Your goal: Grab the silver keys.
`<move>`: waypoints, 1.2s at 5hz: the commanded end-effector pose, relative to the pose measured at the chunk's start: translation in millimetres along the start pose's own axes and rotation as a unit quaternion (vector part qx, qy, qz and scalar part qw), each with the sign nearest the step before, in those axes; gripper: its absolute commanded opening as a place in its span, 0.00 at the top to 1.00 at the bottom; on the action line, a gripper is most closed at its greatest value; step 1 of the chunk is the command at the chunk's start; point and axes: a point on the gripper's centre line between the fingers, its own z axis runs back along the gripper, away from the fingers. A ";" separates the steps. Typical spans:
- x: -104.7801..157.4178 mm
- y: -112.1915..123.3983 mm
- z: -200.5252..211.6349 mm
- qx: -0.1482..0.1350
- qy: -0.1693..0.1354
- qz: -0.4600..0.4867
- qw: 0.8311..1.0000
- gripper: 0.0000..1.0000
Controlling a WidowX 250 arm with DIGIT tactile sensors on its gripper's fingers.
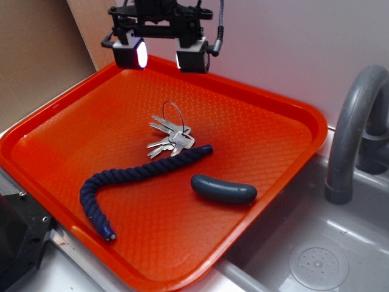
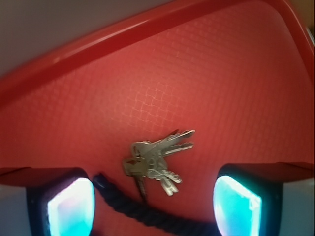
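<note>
Gripper (image 1: 163,56): wide open, empty, high over the keys.
Keys (image 1: 171,140): flat mid-tray, touching the blue rope's (image 1: 115,179) end.
Risk: closing low could snag rope too; flat keys may slip from the fingers.

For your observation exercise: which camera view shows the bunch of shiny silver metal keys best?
The wrist view: the bunch of shiny silver metal keys sits close and large, its blades distinct. The exterior view shows them smaller but whole, ring included, on the orange plastic tray.
</note>
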 end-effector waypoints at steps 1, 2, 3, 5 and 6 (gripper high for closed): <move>21.1 -6.7 -19.2 -0.088 -0.022 0.176 0.980 0.00; 30.3 -9.5 -36.4 -0.102 -0.013 0.183 0.978 0.00; 36.1 -12.1 -55.3 -0.087 0.001 0.179 0.980 0.00; 20.6 -5.3 -54.8 -0.060 0.027 0.130 0.989 0.00; 17.8 -8.8 -59.7 -0.052 0.036 0.124 0.990 0.17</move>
